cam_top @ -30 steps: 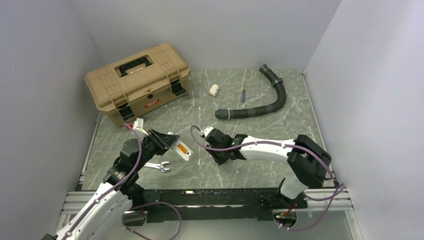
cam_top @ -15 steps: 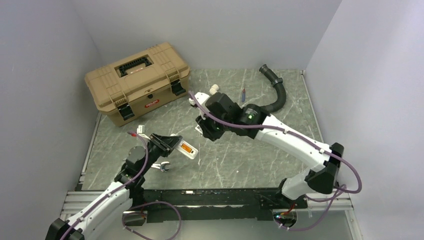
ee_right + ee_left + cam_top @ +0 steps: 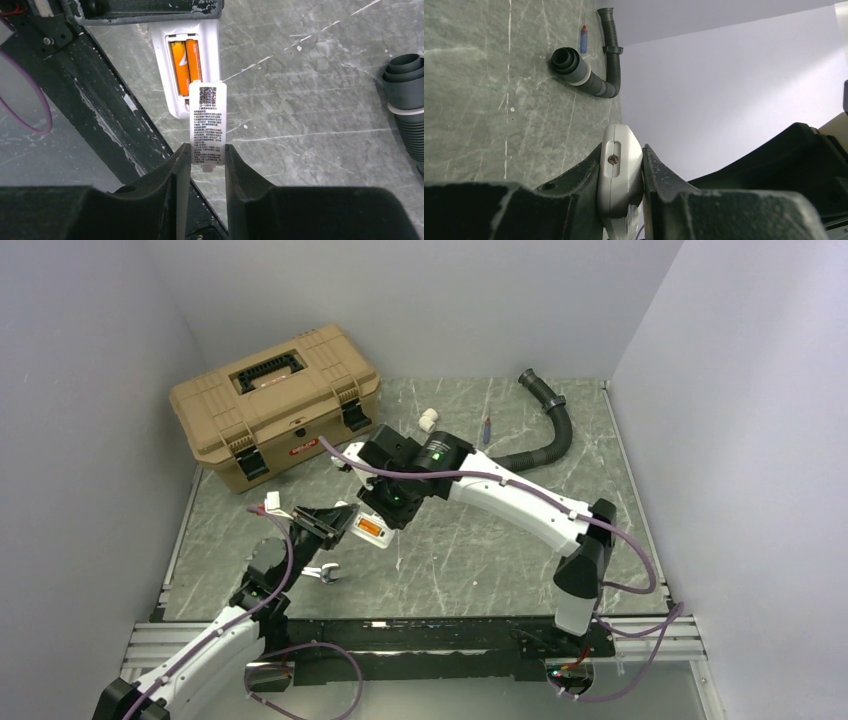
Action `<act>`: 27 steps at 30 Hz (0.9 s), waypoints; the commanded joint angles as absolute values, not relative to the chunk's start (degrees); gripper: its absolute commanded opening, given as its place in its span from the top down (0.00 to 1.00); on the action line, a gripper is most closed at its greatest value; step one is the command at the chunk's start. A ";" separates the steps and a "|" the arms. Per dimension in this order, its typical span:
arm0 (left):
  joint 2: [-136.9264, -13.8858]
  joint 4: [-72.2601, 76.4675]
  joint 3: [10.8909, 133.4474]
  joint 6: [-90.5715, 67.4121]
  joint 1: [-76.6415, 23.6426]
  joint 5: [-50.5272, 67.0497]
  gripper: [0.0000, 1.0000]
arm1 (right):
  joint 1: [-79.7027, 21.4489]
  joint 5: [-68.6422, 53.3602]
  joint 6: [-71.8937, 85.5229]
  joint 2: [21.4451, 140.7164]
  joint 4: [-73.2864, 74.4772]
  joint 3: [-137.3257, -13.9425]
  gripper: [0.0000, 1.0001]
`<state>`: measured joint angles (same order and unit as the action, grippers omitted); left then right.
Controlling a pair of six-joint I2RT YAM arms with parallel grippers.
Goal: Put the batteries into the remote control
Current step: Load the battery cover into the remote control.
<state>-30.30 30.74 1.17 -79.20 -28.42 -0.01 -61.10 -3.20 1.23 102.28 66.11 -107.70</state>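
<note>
Left gripper (image 3: 621, 156) is clamped tight on the remote control (image 3: 211, 60), pinching the slim white body edge-on between both fingers (image 3: 584, 172). The remote control juts straight out ahead of that gripper, lifted off the bench (image 3: 310, 115), its plain back turned up and the recess open.

And there they are: the batteries (image 3: 186, 62), two orange cells lying side by side in the recess, directly ahead of the right gripper (image 3: 206, 150) and just past its fingertips.

The right gripper is closed on the battery cover (image 3: 207, 115), a narrow white panel with a printed label and a code square, held by its near end between the two fingers (image 3: 182, 170). The far end of the cover overlaps the near edge of the recess; whether it touches the remote control I cannot tell.

Off to the right gripper's right lies the open mouth of a dark ribbed hose (image 3: 407, 95). From the left wrist, a red-and-blue stick (image 3: 583, 39) sits far ahead of that gripper, beside the hose. From above, a silver wrench (image 3: 318, 573) lies on the bench just beneath the left gripper, and a tan toolbox (image 3: 270, 400) stands well beyond both.
</note>
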 commanded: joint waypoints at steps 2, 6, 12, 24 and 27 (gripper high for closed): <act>-29.05 33.75 1.82 -81.02 -28.20 -1.76 1.00 | -62.76 -0.08 0.48 106.00 70.41 -113.60 1.00; -29.05 33.45 1.92 -81.12 -28.17 -1.32 1.00 | -63.69 1.53 1.02 107.91 69.43 -114.51 1.00; -29.33 34.26 1.41 -81.65 -28.16 -0.94 1.00 | -64.30 2.42 1.49 109.27 68.21 -115.40 1.00; -30.27 35.33 1.23 -81.92 -28.18 -0.53 1.00 | -65.08 2.55 2.85 109.70 65.61 -116.51 1.00; -29.88 34.91 1.24 -81.83 -28.16 -0.69 1.00 | -65.11 1.97 3.04 109.86 65.34 -116.33 1.00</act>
